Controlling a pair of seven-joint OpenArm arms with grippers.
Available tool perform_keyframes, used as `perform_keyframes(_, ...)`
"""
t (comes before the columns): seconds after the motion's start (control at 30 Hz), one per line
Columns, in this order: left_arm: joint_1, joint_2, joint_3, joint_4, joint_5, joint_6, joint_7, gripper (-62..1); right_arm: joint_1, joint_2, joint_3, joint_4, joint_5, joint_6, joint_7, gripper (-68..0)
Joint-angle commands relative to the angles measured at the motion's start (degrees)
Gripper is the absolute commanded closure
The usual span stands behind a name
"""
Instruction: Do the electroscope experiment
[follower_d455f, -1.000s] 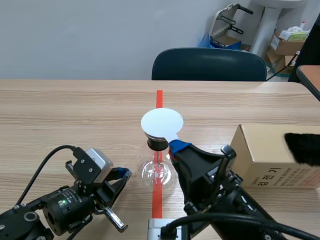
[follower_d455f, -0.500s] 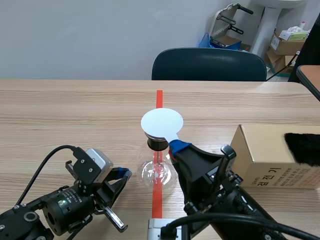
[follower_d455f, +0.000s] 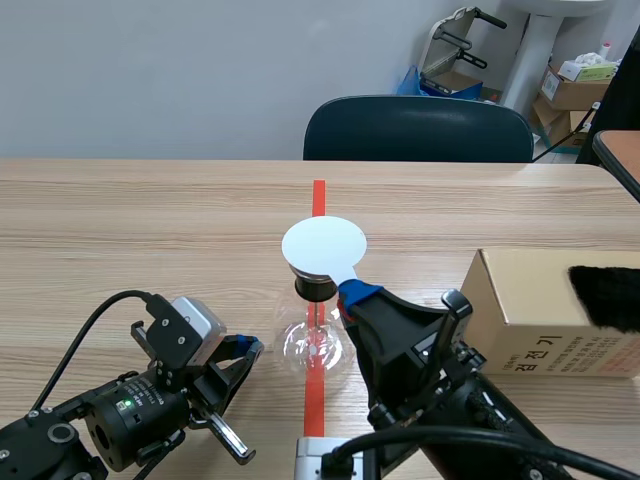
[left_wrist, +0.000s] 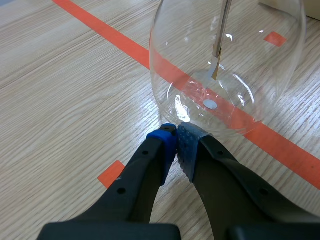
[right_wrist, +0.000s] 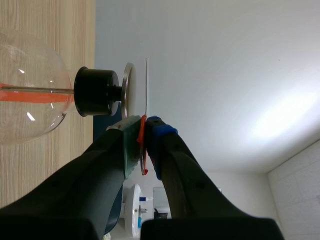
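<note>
- Where the orange-red tape line crosses the middle of the table (follower_d455f: 150, 220), the electroscope (follower_d455f: 313, 345) stands upright: a clear round glass flask with a black stopper (follower_d455f: 313, 288) in its neck and a thin rod (left_wrist: 220, 40) hanging down inside the bulb
- Its metal plate (right_wrist: 128, 90) sits on top of the stopper
- A white disc (follower_d455f: 324, 246) lies flat just over that plate; the right wrist view shows a narrow gap between the two
- The right gripper (right_wrist: 145, 125) is clamped on the white disc at its near edge, its two pads pressed against an orange-red tab there, and it sits close beside the stopper
- The left gripper (left_wrist: 176, 136) lies low over the table on the robot's left of the flask, its fingers closed together on nothing, blue pad against grey pad; the tips are right at the foot of the glass, and whether they touch it cannot be told
- A cardboard box (follower_d455f: 530, 310) rests on the table on the robot's right, past the right arm, with a black fuzzy thing (follower_d455f: 605, 295) on its top
- A dark chair (follower_d455f: 418, 128) stands behind the table's far edge
</note>
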Motion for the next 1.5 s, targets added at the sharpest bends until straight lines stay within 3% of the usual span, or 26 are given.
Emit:
perform_keyframes(0.0, -0.15, 0.17, -0.24, 1.09, -0.37, -0.13, -0.79, -4.4, 0.39, 0.72, 0.17, 0.74, -0.04, -0.57, -0.04, -1.7)
perform_keyframes(1.17, -0.15, 0.17, -0.24, 1.09, -0.37, -0.13, -0.81, -4.4, 0.39, 0.72, 0.17, 0.74, -0.04, -0.57, -0.31, -1.7)
perform_keyframes(1.27, -0.15, 0.17, -0.24, 1.09, -0.37, -0.13, -0.81, -4.4, 0.39, 0.72, 0.17, 0.74, -0.04, -0.57, -1.86, -1.7)
perform_keyframes(1.47, -0.15, 0.17, -0.24, 1.09, -0.37, -0.13, -0.81, -4.4, 0.39, 0.72, 0.17, 0.74, -0.04, -0.57, -9.53, -1.7)
